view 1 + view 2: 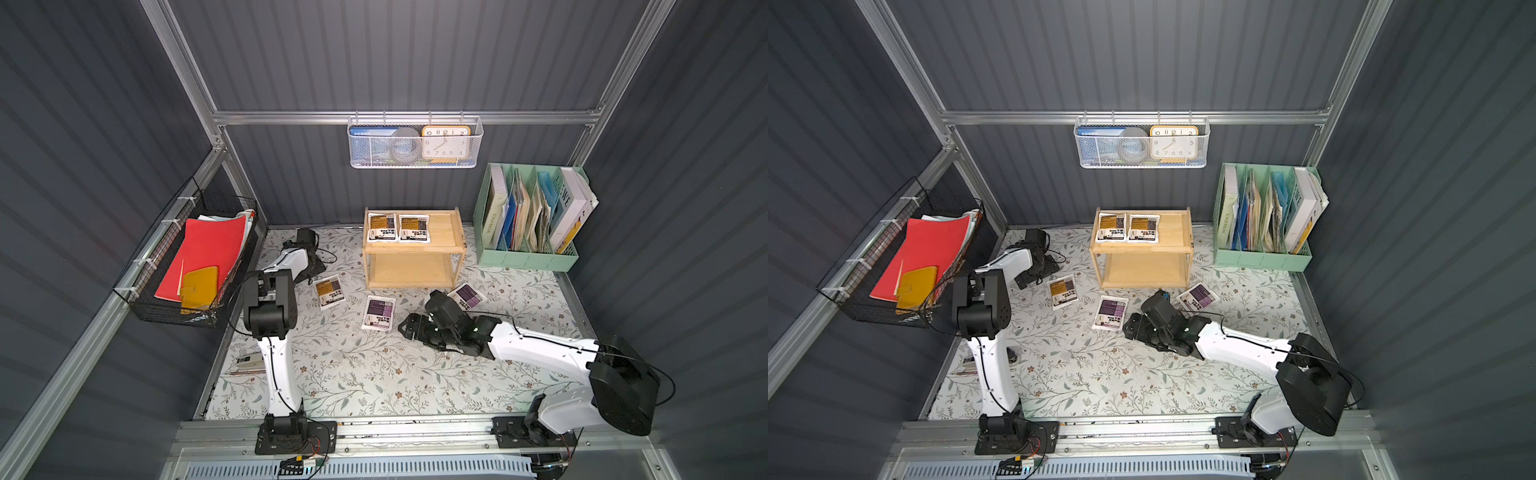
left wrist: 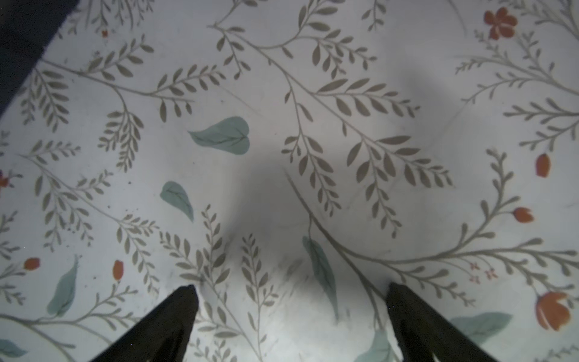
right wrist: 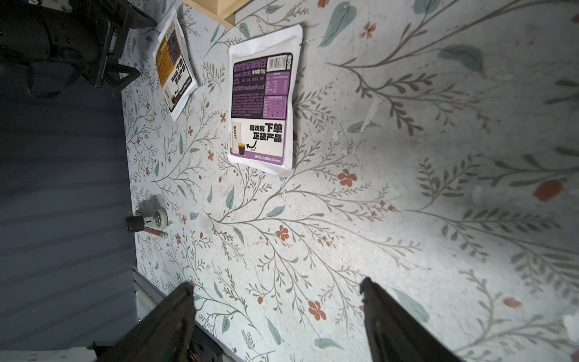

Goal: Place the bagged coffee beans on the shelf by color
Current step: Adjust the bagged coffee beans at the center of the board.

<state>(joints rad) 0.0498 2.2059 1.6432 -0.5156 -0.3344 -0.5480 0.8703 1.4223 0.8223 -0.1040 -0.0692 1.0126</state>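
Left wall: a black wire basket (image 1: 166,316) is hanging on the frame, holding a red folder (image 1: 203,253) and a mustard-yellow wallet (image 1: 199,286).
Left gripper: the left gripper (image 2: 289,293) is down at the floral tablecloth (image 2: 313,188). Its black tapered fingers (image 2: 175,316) are standing apart, holding nothing.
Loose yellow pouch: a flat white rectangular pouch with a yellow-orange label block (image 1: 329,291) is lying on the cloth near the left gripper, in front of the shelf's left corner.
Centre purple pouch: a flat white pouch with a purple label block (image 1: 379,312) is lying on the cloth, its glossy film slightly creased.
Right gripper: the right gripper (image 3: 277,288) is reaching low over the cloth near that pouch, apart from it. Its fingers are spreading wide around nothing.
Shelf: a small light natural-wood two-tier rack (image 1: 413,248) is standing at the back. One yellow-labelled white pouch (image 1: 381,227) and a matching pouch (image 1: 414,228) are lying side by side on the left half of its rimmed top tray.
Far purple pouch: a second purple-labelled white pouch (image 1: 467,294) is lying tilted before the shelf's right corner, partly hidden by the right arm.
Right wall: a mint-green perforated file organizer (image 1: 528,259) is holding upright books.
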